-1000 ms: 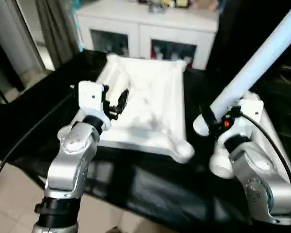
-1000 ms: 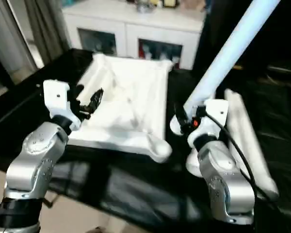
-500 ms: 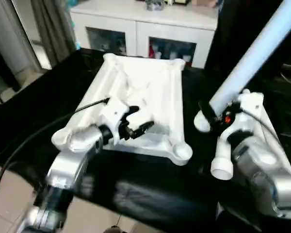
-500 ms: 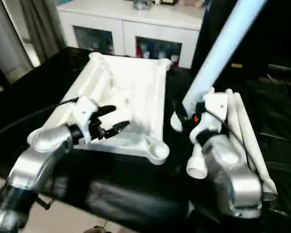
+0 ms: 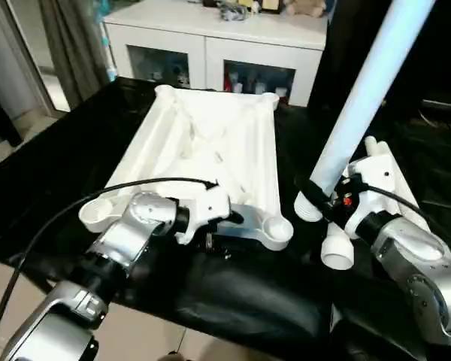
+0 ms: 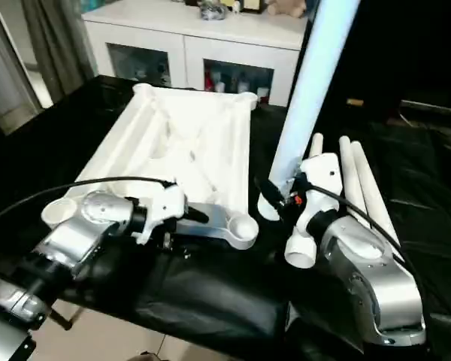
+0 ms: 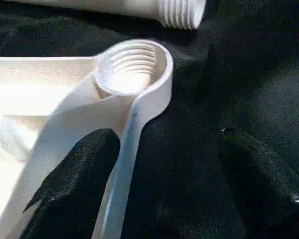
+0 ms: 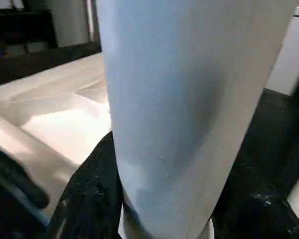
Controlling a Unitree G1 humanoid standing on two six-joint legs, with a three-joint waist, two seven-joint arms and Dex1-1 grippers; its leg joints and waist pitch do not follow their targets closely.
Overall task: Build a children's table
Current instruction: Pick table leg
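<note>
Since a second earlier, the left gripper [image 5: 227, 218] had swung down from above the table top [image 5: 203, 150] to its near edge, beside the near right corner socket [image 7: 132, 67]. Its fingers [image 7: 74, 179] stood apart, one against the rim, gripping nothing. The right gripper [image 6: 274, 194] had kept its hold low on one leg [image 6: 308, 83], raised steeply just right of that socket. Three further legs [image 6: 357, 188] lay on the black cloth [image 5: 233, 293]. The top lay ribs-up. Judged light, rigid and smooth; the leg seemed best held near its threaded end, the top by its rim.
</note>
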